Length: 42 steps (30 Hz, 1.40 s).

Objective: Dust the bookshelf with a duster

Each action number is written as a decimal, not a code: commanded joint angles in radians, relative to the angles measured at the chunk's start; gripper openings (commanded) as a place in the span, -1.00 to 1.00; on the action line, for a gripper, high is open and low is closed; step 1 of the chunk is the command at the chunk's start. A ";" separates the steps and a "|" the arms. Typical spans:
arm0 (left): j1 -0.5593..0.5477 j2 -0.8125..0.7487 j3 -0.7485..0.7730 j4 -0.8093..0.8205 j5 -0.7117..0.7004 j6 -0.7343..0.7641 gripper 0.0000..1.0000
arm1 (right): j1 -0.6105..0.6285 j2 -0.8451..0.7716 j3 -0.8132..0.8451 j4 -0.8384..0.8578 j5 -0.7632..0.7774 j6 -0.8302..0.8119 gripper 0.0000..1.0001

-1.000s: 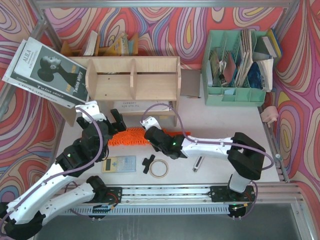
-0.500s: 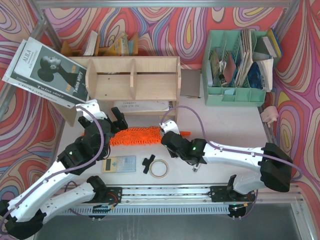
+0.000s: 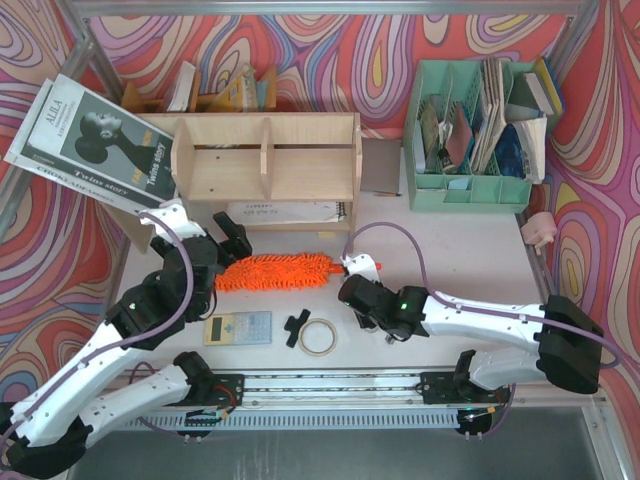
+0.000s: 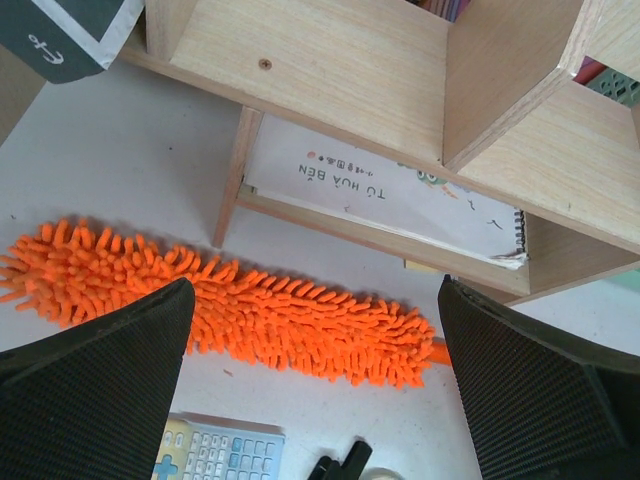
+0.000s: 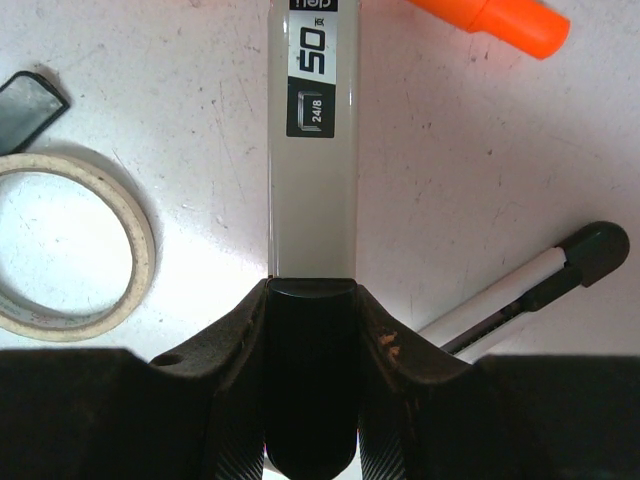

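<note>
The duster [image 3: 275, 272] lies flat on the table [image 3: 450, 240], just near of the bookshelf [image 3: 265, 160] and roughly parallel to its front, and neither arm has hold of it. The left gripper [image 4: 314, 300] hangs over the fluffy left half with its jaws spread as wide as they go and nothing between them. The right gripper [image 5: 310, 300] is drawn in narrow, with the black near end of a grey stapler [image 5: 312, 150] right at its fingertips; whether that end is pinched or merely lies beneath cannot be told. The main risk is a poor pick-up. Closing the left jaws on soft pile rather than on the smooth handle [image 5: 495, 22] at the right end would probably give a spongy hold, so the long head could droop, twist or slide out once pushed into a compartment. A low descent could also press the pile onto the calculator [image 3: 238, 327] just near of it and drag that along. On the right, a sideways move made so low might shove the stapler into the tape ring [image 5: 138, 245] or the pen [image 5: 500, 298]. The bookshelf looks light, so a hard sweep could shift it or the notebook [image 4: 400, 190] under it.
</note>
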 commanded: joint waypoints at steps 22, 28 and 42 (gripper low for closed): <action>-0.020 0.152 0.116 -0.440 0.185 -0.406 0.96 | 0.005 0.017 -0.098 0.105 -0.035 0.054 -0.36; -0.036 0.156 0.053 -0.463 0.192 -0.520 0.97 | 0.005 0.008 -0.102 0.113 -0.026 0.045 -0.19; -0.038 0.104 -0.171 -0.305 0.182 -0.758 0.97 | 0.005 -0.119 -0.056 0.062 0.052 0.015 0.29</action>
